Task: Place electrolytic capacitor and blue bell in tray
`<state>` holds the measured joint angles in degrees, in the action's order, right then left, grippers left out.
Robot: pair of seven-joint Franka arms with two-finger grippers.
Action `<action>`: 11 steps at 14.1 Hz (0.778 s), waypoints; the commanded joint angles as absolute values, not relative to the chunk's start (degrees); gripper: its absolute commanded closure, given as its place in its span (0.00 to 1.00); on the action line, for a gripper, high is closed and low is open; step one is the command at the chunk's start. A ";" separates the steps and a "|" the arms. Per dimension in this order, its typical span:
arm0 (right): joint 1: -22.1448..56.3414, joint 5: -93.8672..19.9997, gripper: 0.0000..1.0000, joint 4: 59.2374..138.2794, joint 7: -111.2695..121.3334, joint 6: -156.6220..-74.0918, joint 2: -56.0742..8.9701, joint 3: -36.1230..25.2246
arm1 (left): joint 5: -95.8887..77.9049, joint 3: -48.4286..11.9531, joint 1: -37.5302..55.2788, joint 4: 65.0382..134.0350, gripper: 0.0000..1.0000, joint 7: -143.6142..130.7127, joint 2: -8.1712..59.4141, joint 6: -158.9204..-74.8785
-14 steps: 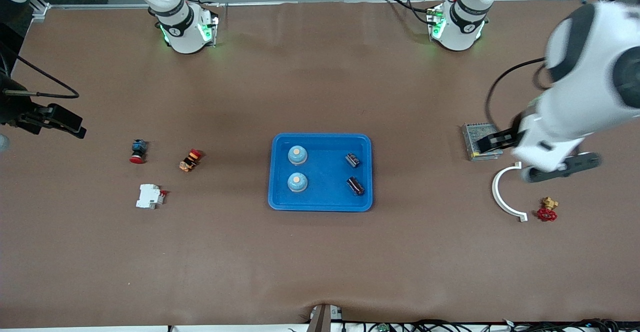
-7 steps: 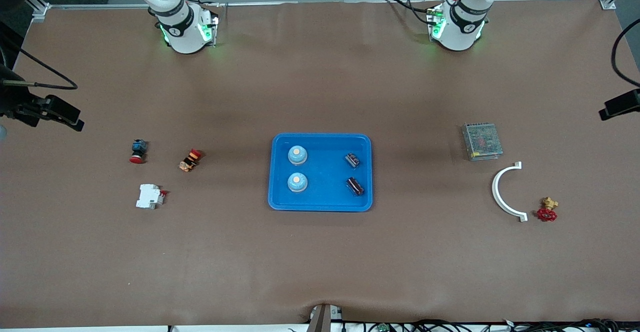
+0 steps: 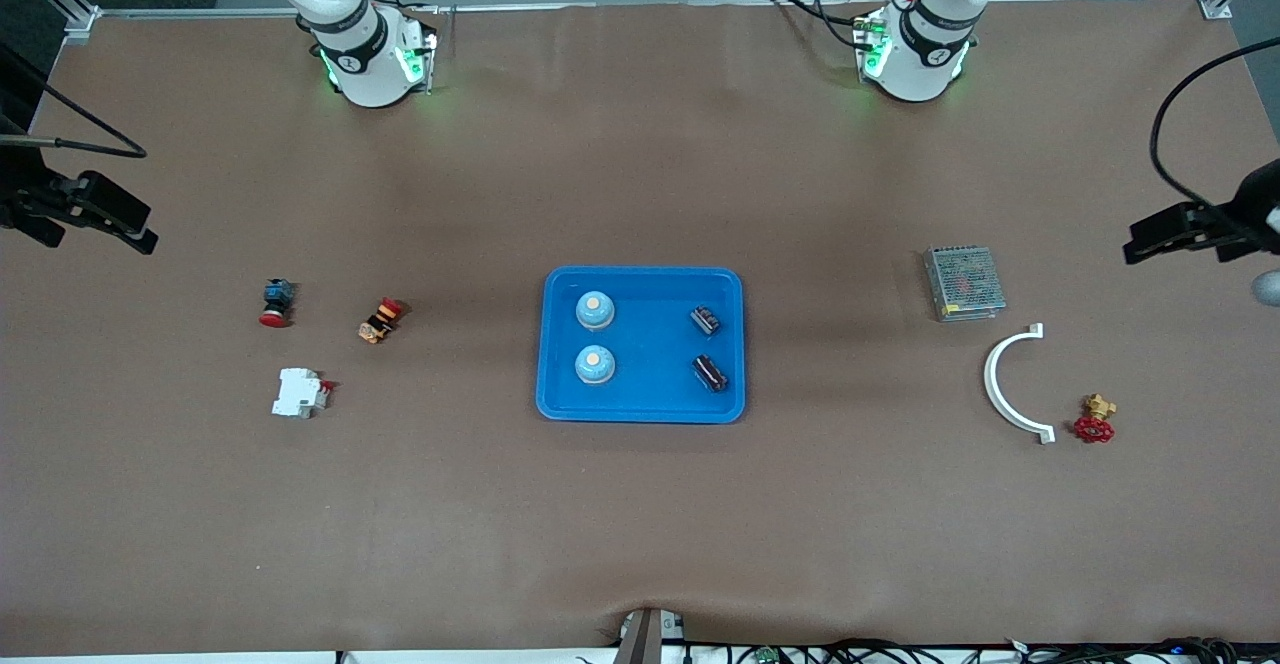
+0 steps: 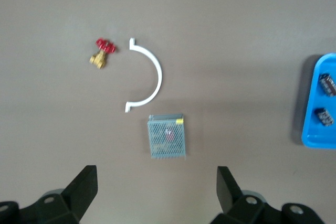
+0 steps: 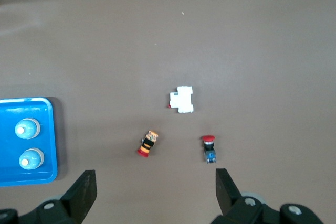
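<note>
The bright-blue tray (image 3: 650,344) lies mid-table. In it sit two blue bells (image 3: 595,311) (image 3: 594,365) and two dark electrolytic capacitors (image 3: 706,320) (image 3: 711,371). My left gripper (image 3: 1165,234) hangs open and empty over the left arm's end of the table. In the left wrist view (image 4: 156,190) its jaws stand wide apart, and the tray's rim (image 4: 310,103) and the capacitors (image 4: 328,84) show. My right gripper (image 3: 100,212) hangs open and empty over the right arm's end. It shows wide open in the right wrist view (image 5: 155,190), with the tray (image 5: 50,140) and the bells (image 5: 27,128).
Toward the left arm's end lie a metal mesh box (image 3: 964,283), a white curved bracket (image 3: 1003,384) and a red-handled brass valve (image 3: 1095,421). Toward the right arm's end lie a red-capped blue button (image 3: 275,302), an orange-black button (image 3: 380,321) and a white breaker (image 3: 299,393).
The left arm has swung up and away from over the mesh box and bracket to the table's end. The right gripper has drifted a little toward the robots' bases. The tray's contents are unmoved.
</note>
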<state>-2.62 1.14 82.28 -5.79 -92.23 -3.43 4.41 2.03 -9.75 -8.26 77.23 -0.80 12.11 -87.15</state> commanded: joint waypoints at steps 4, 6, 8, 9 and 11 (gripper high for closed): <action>-2.81 1.67 0.00 84.29 -4.22 -95.27 -1.41 4.57 | 0.97 -9.41 -5.74 77.69 0.00 -4.48 11.43 -90.26; -2.81 1.67 0.00 84.29 -4.22 -95.36 -1.06 4.57 | 0.70 1.78 4.42 79.53 0.00 -4.22 8.28 -88.95; -2.90 1.58 0.00 84.46 -4.22 -96.49 -1.06 4.57 | 0.70 2.82 4.67 84.79 0.00 -2.73 3.80 -89.55; -2.81 1.58 0.00 84.46 -4.22 -96.94 -1.14 4.57 | 0.09 2.29 4.05 86.90 0.00 -1.85 2.21 -90.52; -2.81 1.58 0.00 84.46 -4.22 -96.94 -1.06 4.57 | -0.53 2.20 3.96 89.20 0.00 -2.11 0.01 -90.88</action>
<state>-2.62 1.14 82.33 -4.89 -96.07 -3.01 4.41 1.22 1.79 4.31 83.55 -3.31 4.54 -89.10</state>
